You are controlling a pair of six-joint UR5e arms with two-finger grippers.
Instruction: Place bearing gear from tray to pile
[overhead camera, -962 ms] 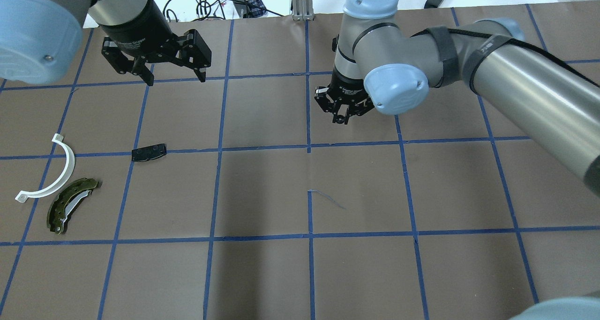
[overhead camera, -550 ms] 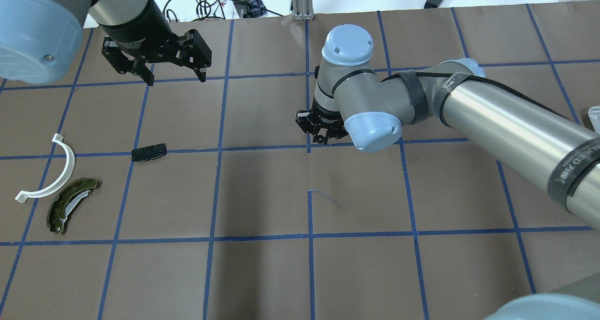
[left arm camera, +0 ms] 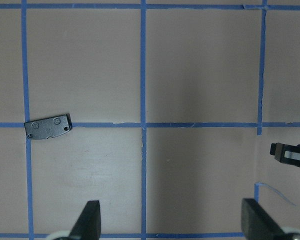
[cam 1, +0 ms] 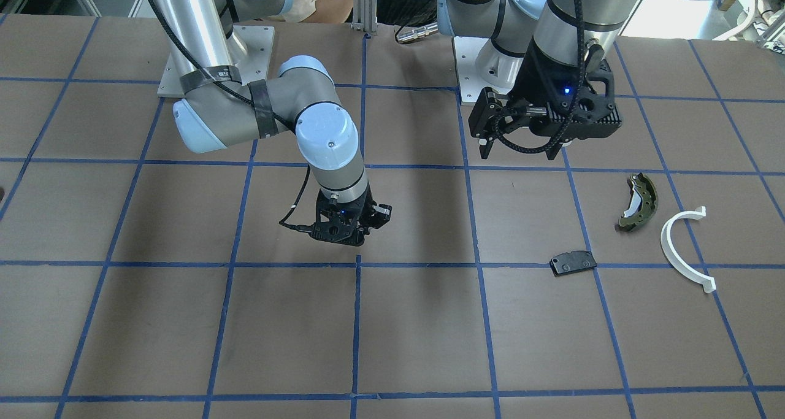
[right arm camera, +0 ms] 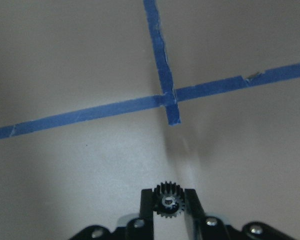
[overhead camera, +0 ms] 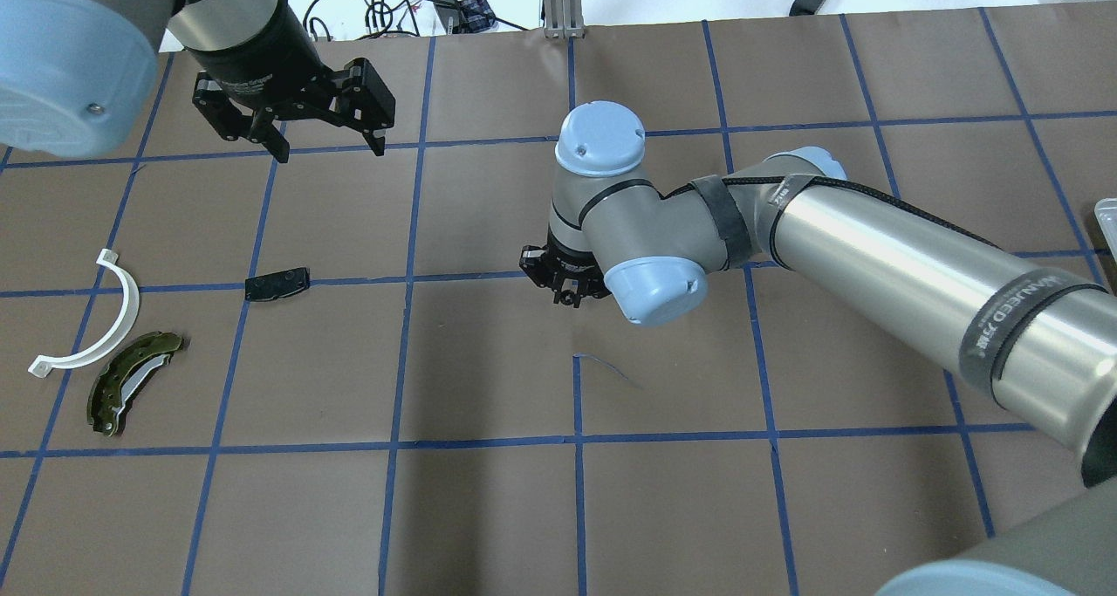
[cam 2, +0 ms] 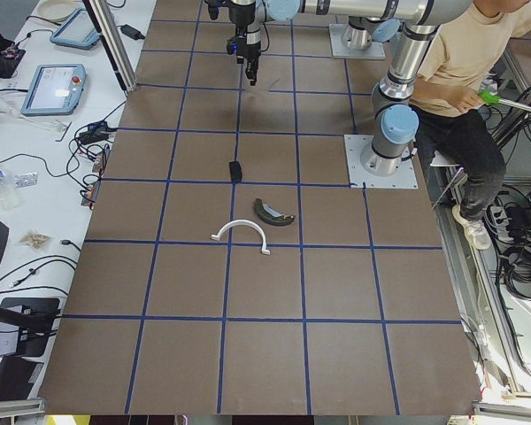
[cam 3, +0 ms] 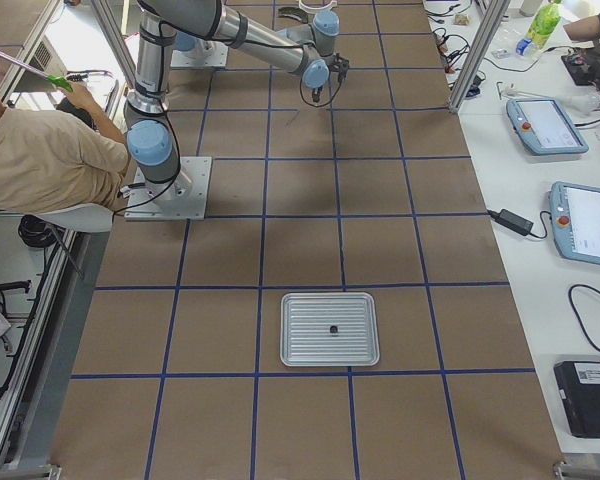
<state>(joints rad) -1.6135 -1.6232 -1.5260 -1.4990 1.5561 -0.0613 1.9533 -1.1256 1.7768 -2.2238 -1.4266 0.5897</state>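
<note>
My right gripper is shut on a small black toothed bearing gear and holds it just above the brown paper near the table's middle. The pile lies to the left in the overhead view: a black pad plate, a white half-ring and an olive-green brake shoe. My left gripper is open and empty, hovering behind the pad plate. The tray shows in the exterior right view, far from both grippers.
A small dark part lies in the tray. The tray's corner shows at the overhead view's right edge. Blue tape lines grid the brown paper. A person sits behind the robot. Cables lie past the far edge.
My right arm has swung left and nearer, toward the pile, carrying the gear. My left gripper has stayed where it was, open.
</note>
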